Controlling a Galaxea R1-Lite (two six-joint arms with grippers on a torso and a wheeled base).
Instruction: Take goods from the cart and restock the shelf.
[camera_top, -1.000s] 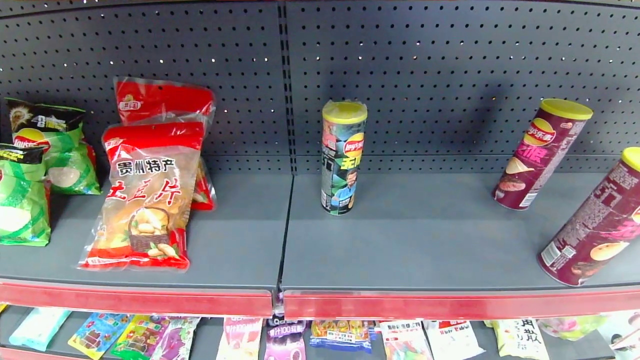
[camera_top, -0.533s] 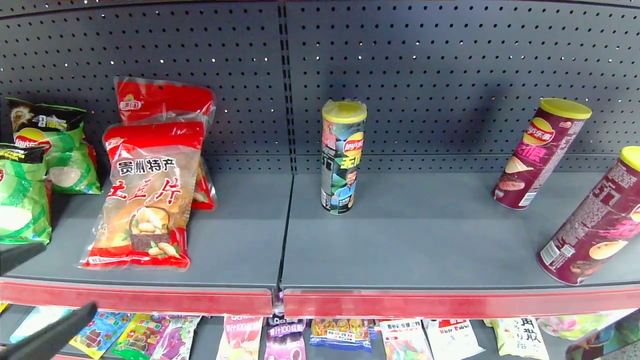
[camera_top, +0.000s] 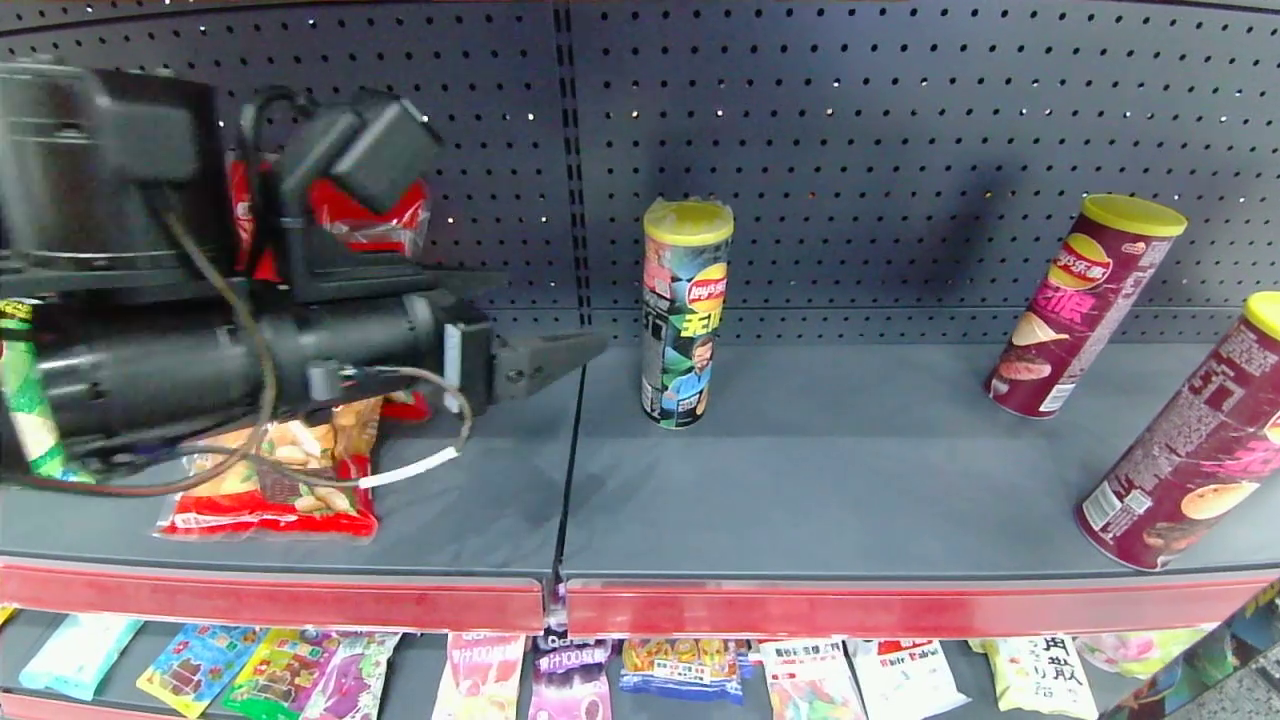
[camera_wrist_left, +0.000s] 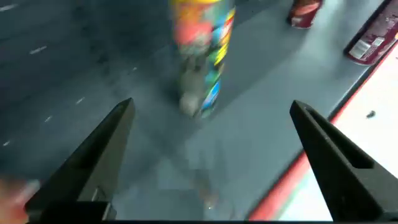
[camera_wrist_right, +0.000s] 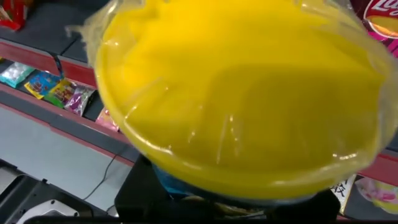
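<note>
A chip can (camera_top: 687, 315) with a yellow lid and green-blue print stands upright mid-shelf near the pegboard. My left gripper (camera_top: 588, 346) hovers just left of it above the shelf (camera_top: 800, 480), pointing at the can. In the left wrist view this gripper (camera_wrist_left: 211, 106) is open, with the can (camera_wrist_left: 202, 56) ahead between the lines of its fingers and apart from them. In the right wrist view a plastic-wrapped yellow lid (camera_wrist_right: 236, 93) of another chip can sits close up, with the dark right gripper beneath it. Part of that can (camera_top: 1205, 665) peeks in at the head view's lower right corner.
Two maroon chip cans (camera_top: 1085, 305) (camera_top: 1190, 450) stand tilted at the shelf's right. Red snack bags (camera_top: 270, 500) and green bags (camera_top: 30, 420) lie at the left, partly behind my left arm. Small packets (camera_top: 680, 670) lie on the lower shelf. Bare shelf lies between the cans.
My left arm has swung up from the lower left to above the shelf, now covering the bags and pointing at the can. The can at the lower right corner has edged up.
</note>
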